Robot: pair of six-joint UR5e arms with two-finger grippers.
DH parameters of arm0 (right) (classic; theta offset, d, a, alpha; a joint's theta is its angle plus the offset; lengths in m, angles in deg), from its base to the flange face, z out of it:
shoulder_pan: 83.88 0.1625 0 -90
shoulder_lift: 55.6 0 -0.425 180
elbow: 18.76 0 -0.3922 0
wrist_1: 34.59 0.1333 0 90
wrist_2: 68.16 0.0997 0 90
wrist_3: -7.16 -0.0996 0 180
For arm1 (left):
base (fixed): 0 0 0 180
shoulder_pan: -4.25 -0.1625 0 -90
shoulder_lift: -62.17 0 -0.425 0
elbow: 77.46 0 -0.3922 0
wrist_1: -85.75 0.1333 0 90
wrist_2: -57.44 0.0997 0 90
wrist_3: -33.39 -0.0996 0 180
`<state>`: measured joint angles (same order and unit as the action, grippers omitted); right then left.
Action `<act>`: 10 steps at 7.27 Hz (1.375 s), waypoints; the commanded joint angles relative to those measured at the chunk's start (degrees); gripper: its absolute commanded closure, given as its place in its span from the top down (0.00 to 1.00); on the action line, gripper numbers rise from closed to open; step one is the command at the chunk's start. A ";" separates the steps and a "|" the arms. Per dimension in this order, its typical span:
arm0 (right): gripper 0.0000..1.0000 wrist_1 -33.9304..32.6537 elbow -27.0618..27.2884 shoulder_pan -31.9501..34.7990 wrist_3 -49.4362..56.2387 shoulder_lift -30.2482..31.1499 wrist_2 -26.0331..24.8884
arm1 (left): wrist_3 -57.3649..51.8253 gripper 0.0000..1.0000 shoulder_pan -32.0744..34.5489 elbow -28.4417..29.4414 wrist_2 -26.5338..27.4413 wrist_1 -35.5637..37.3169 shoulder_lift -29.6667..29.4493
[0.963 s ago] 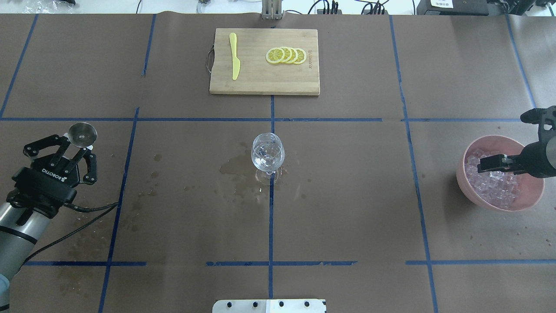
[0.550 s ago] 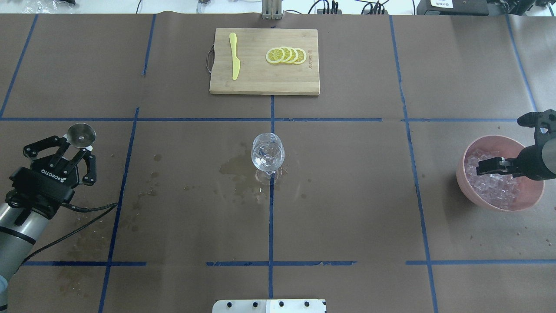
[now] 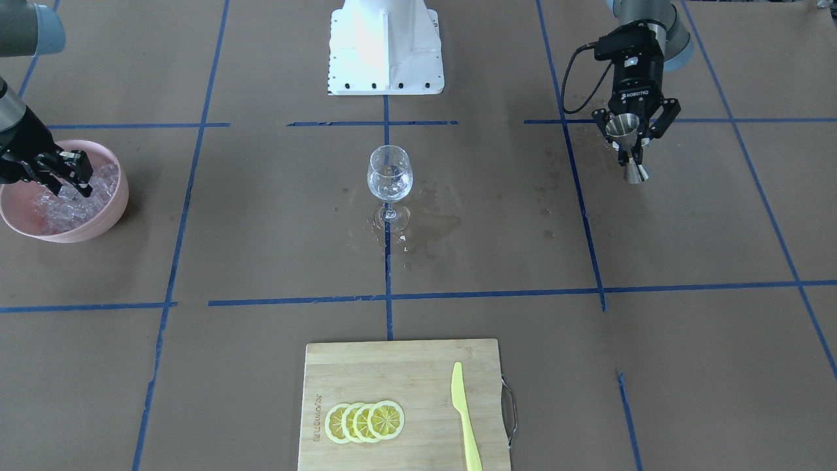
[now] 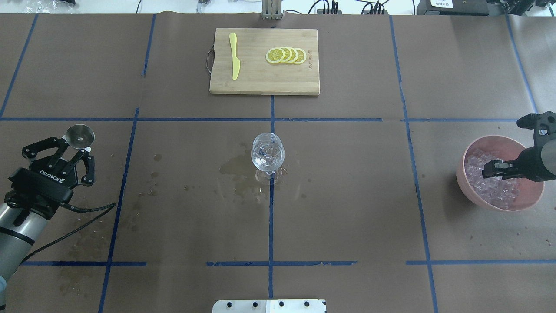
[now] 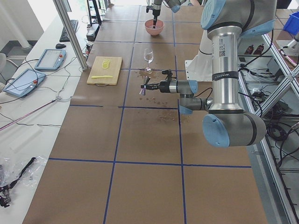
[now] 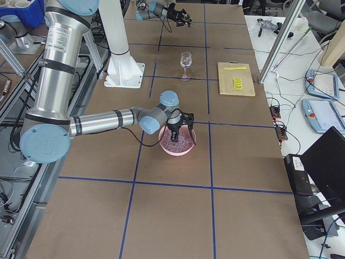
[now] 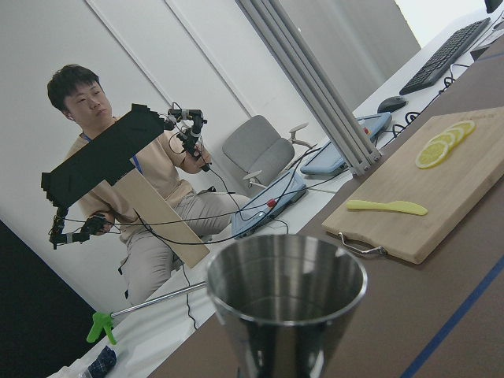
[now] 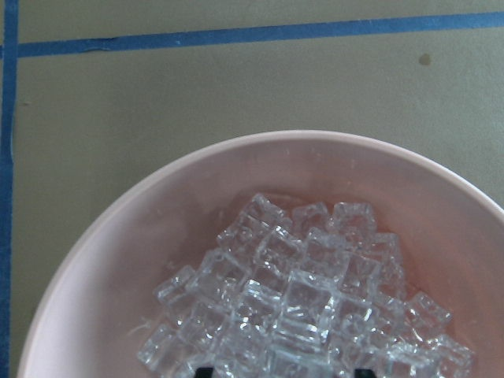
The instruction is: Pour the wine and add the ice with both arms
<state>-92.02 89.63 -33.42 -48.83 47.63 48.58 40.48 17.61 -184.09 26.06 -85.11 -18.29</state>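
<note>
Brown paper-covered table with blue tape lines. Right gripper has dipped lower than a second ago, its jaws apart over ice in a pink bowl. Left gripper, barely shifted, clamps an upright steel jigger. A wine glass sits in the centre, amid spills.

Looks like a robotics lab. The counter is papered over with a blue tape grid, and there are control tablets, a keyboard and metal frame posts alongside.
</note>
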 commanded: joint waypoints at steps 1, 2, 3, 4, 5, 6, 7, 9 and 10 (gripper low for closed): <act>0.36 -0.05 0.07 0.34 0.18 0.04 0.07 | 0.03 0.00 0.00 0.10 0.00 0.00 -0.05; 0.36 -0.05 0.15 1.12 0.27 0.13 0.41 | 0.03 0.00 0.00 0.10 0.00 0.00 -0.05; 0.19 -0.05 0.24 2.09 0.45 0.22 1.11 | 0.03 0.00 0.00 0.10 0.00 0.00 -0.14; 0.00 -0.05 1.20 3.58 0.71 0.30 2.08 | 0.03 0.00 -0.09 0.19 0.00 0.00 -0.14; 0.00 -0.05 2.16 4.11 0.71 0.74 2.26 | 1.34 0.00 -0.09 0.36 0.00 0.00 -0.14; 0.00 -0.05 3.04 4.03 0.71 0.74 2.35 | 4.83 0.00 -0.09 2.28 0.00 0.00 -0.14; 0.00 -0.05 4.10 3.94 0.71 0.66 2.61 | 8.69 0.00 -0.17 3.52 0.00 0.00 -0.14; 0.00 -0.05 6.73 4.12 0.28 0.66 4.02 | 24.29 0.00 -0.79 6.42 -0.17 0.09 -0.14; 0.00 -0.05 8.14 4.21 -0.08 0.57 4.11 | 30.64 0.00 -1.05 7.21 -0.35 0.18 -0.14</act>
<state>-92.07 95.98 -29.31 -48.52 48.27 52.35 62.40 16.93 -178.20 25.90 -85.01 -18.42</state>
